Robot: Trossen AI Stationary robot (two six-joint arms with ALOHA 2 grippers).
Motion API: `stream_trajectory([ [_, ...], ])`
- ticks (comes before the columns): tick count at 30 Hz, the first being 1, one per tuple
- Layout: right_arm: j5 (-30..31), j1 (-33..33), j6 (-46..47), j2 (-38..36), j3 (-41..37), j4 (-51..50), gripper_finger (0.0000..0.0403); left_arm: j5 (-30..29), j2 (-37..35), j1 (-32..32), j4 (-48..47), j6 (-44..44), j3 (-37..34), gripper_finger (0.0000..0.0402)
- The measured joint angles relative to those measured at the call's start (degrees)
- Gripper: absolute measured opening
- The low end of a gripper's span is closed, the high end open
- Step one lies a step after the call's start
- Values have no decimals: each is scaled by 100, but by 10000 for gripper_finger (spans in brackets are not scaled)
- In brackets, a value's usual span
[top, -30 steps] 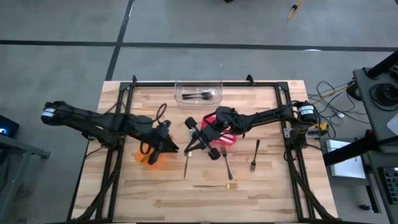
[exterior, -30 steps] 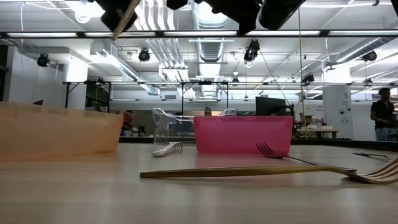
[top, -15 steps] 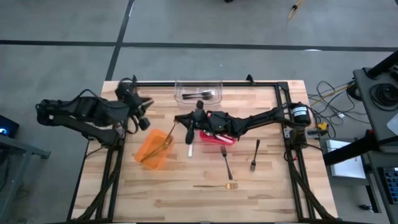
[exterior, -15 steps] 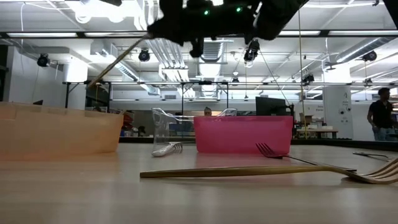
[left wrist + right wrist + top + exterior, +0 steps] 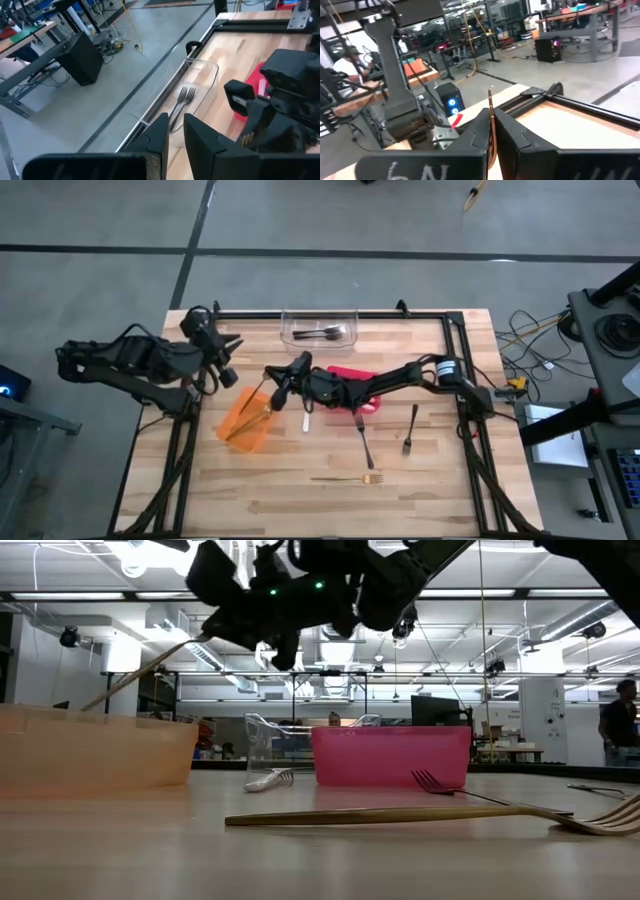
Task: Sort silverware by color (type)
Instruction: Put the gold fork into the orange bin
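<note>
From above, the right pincer (image 5: 277, 383) reaches across the counter (image 5: 440, 460) to the orange bin (image 5: 243, 423), its fingers closed on a gold utensil (image 5: 262, 404) that slants down into that bin. The left pincer (image 5: 228, 358) hangs over the counter's far left part, apart from the bin, its fingers nearly together and holding nothing. Two silver forks (image 5: 322, 333) lie in the clear bin (image 5: 290, 325) at the far edge. The red bin (image 5: 368, 406) sits under the right arm. Loose on the wood lie a silver utensil (image 5: 307, 418) just beside the orange bin, a fork (image 5: 364, 439), a dark fork (image 5: 411, 429) and a gold fork (image 5: 347, 478) nearest the front edge.

At table height, the gold fork (image 5: 420, 815) lies across the foreground. Behind it stand the orange bin (image 5: 95, 748), the clear bin (image 5: 262, 743) and the red bin (image 5: 390, 754), with the held gold utensil (image 5: 140, 677) angling down into the orange one.

The left wrist view shows the left pincer (image 5: 174, 131) with only a narrow gap between its fingers, and the clear bin's silver forks (image 5: 183, 97) beyond.

The right wrist view shows the right pincer (image 5: 491, 125) clamped on the thin gold utensil (image 5: 490, 107), which stands up between its fingers
</note>
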Motion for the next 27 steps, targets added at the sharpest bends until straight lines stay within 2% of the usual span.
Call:
stream_trajectory([
  [5, 320, 144, -1, 369, 299, -14, 8, 4, -105, 0, -13, -16, -185, 41],
  [11, 558, 211, 31, 469, 317, -90, 8, 2, -169, 0, 15, 4, -192, 41],
  [27, 560, 204, 146, 493, 308, -537, 9, 2, -158, 0, 70, -17, -193, 41],
])
